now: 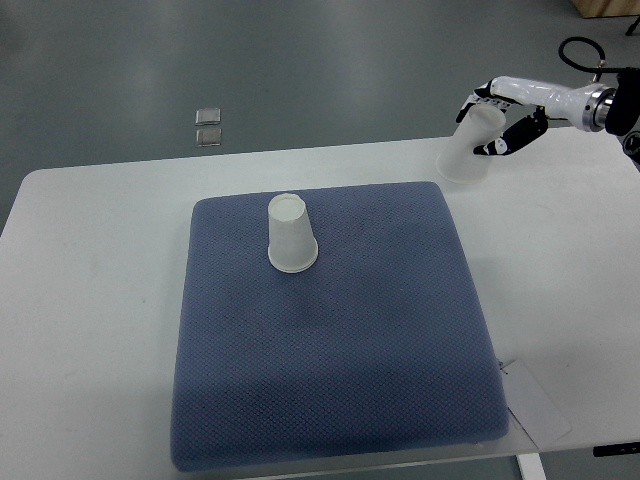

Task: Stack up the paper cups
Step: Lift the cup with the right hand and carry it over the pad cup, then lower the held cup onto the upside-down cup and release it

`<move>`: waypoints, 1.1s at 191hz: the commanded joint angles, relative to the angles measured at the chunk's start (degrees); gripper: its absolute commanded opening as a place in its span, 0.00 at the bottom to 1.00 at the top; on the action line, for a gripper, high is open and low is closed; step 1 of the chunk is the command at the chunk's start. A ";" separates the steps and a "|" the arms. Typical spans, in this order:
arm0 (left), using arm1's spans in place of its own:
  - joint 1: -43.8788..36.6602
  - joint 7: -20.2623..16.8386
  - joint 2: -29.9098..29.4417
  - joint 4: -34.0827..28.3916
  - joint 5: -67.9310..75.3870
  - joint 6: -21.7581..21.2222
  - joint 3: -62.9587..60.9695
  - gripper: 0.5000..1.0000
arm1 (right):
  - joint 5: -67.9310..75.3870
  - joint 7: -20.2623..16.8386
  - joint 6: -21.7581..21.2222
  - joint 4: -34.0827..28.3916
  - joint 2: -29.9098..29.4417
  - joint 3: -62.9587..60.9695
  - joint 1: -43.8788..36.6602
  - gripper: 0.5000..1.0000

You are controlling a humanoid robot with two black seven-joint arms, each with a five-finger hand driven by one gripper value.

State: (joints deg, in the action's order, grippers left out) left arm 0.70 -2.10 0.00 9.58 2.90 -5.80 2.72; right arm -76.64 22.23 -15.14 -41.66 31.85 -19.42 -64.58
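Observation:
A white paper cup [290, 235] stands upside down on the blue mat [330, 340], toward its far left. A second white paper cup [468, 150], also mouth down and tilted, is held just off the mat's far right corner over the white table. My right hand [500, 120] comes in from the right edge and has its fingers closed around that cup's upper part. The left arm does not show.
The white table [90, 300] carries the mat. Two small clear squares [208, 125] lie on the grey floor beyond the table's far edge. A white paper slip [540, 405] lies by the mat's near right corner.

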 commanded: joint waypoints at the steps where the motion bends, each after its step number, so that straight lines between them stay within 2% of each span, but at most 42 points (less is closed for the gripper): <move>1: 0.00 -0.01 0.00 0.00 0.00 0.00 0.00 1.00 | 1.41 -1.31 -1.56 -3.16 -0.65 0.00 -3.88 0.00; 21: 0.00 -0.01 0.00 0.00 0.00 0.00 0.00 1.00 | 2.90 -2.19 -2.26 -6.15 -1.44 -0.09 -7.05 0.00; 32: 0.00 -0.01 0.00 0.00 0.00 0.00 0.00 1.00 | 4.31 -2.28 -3.31 -7.73 -3.81 0.00 -9.42 0.00; 57: 0.00 -0.01 0.00 0.00 0.00 0.00 0.00 1.00 | 5.45 -2.37 -6.92 -7.99 -9.26 0.09 -13.99 0.00; 105: 0.00 -0.01 0.00 0.00 0.00 0.00 0.00 1.00 | 5.45 -4.83 -8.32 -9.14 -17.17 0.35 -16.72 0.00; 126: 0.00 -0.01 0.00 0.00 0.00 0.00 0.00 1.00 | 4.84 -4.83 -10.00 -9.05 -19.19 1.05 -16.72 0.00; 157: 0.00 -0.01 0.00 0.00 0.00 0.00 0.00 1.00 | 3.61 -6.14 -9.56 -8.96 -20.07 3.33 -15.93 0.00; 210: 0.00 -0.01 0.00 0.00 0.00 0.00 0.00 1.00 | 2.46 -6.32 -9.47 -8.26 -21.48 4.48 -14.17 0.00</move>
State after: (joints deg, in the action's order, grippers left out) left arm 0.70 -2.12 0.00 9.58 2.90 -5.80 2.72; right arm -73.43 15.93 -24.66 -50.30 10.66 -14.99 -79.19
